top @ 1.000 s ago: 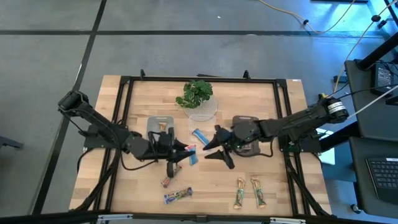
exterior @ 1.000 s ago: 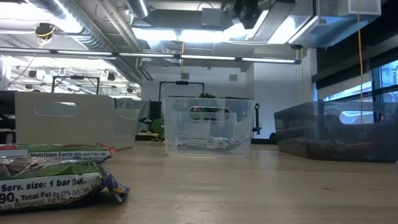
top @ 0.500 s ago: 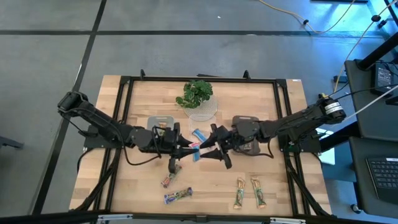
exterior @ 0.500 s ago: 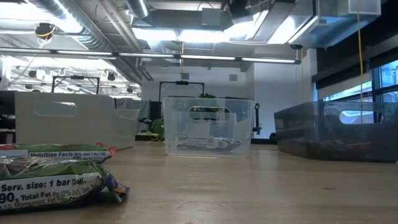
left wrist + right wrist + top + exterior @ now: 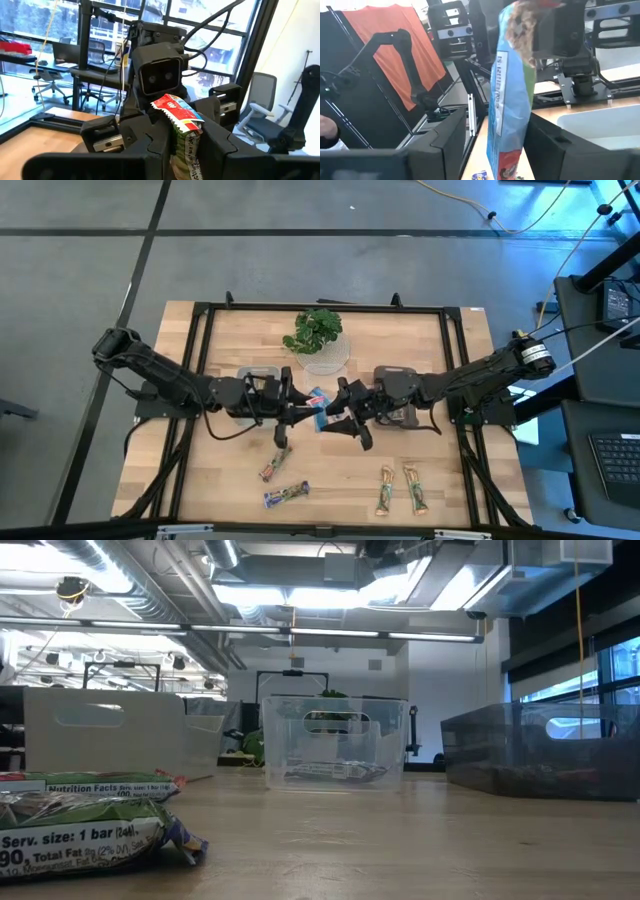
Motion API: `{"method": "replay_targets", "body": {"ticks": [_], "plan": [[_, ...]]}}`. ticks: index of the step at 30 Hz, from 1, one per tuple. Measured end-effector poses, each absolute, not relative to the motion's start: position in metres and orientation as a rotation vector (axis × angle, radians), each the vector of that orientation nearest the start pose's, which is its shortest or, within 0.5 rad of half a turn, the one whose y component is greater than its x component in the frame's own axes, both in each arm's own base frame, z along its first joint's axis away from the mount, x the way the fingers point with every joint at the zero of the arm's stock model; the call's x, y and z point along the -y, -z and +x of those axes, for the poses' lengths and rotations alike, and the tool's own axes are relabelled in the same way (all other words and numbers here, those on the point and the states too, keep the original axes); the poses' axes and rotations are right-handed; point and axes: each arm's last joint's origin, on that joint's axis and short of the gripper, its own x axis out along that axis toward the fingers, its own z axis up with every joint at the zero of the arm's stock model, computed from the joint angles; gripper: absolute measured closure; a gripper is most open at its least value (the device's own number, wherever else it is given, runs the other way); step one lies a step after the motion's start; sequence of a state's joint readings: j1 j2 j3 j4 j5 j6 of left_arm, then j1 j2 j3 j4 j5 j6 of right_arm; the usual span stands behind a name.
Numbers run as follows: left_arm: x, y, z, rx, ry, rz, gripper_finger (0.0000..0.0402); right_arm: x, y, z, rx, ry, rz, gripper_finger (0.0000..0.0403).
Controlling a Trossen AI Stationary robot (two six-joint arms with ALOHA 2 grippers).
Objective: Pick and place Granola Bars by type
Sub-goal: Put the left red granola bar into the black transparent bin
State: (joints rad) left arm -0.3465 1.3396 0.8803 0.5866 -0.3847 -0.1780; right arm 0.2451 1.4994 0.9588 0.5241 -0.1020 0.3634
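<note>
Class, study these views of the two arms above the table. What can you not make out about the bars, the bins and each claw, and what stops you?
- Red-green bar in the left claw, left wrist view: lower end hidden between the fingers.
- Blue bar between the right claw's fingers, right wrist view: blurred print, both ends cut off by the picture's edges.
- Clear bin, low view: contents too small to identify.
- Front bar, low view: cut off by the left edge.

A potted leafy green plant [image 5: 316, 332] stands near the wooden table's [image 5: 440, 340] far edge. Two green-brown wrapped granola bars [image 5: 400, 488] lie side by side by the near edge, right of centre.
</note>
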Motion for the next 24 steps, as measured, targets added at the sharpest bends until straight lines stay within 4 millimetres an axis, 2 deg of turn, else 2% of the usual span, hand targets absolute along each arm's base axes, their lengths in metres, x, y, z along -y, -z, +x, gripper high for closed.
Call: {"method": "replay_targets", "body": {"ticks": [5,16,20,24], "plan": [[0.0873,-0.3196,0.2864,0.144,-0.041,-0.229,0.0338,-0.0850,-0.2914,0.3278,-0.076,-0.341,0.384,0.0237],[0.0848,-0.3218,0.2868,0.166,-0.051,-0.221,0.0338,-0.0849,-0.2911,0.3278,-0.078,-0.341,0.380,0.0330],[0.0869,-0.3214,0.2862,0.161,-0.047,-0.220,0.0335,-0.0850,-0.2901,0.3277,-0.089,-0.340,0.378,0.0337],[0.0870,-0.3207,0.2860,0.156,-0.066,-0.226,0.0315,-0.0851,-0.2874,0.3275,-0.121,-0.337,0.379,0.0333]]}}
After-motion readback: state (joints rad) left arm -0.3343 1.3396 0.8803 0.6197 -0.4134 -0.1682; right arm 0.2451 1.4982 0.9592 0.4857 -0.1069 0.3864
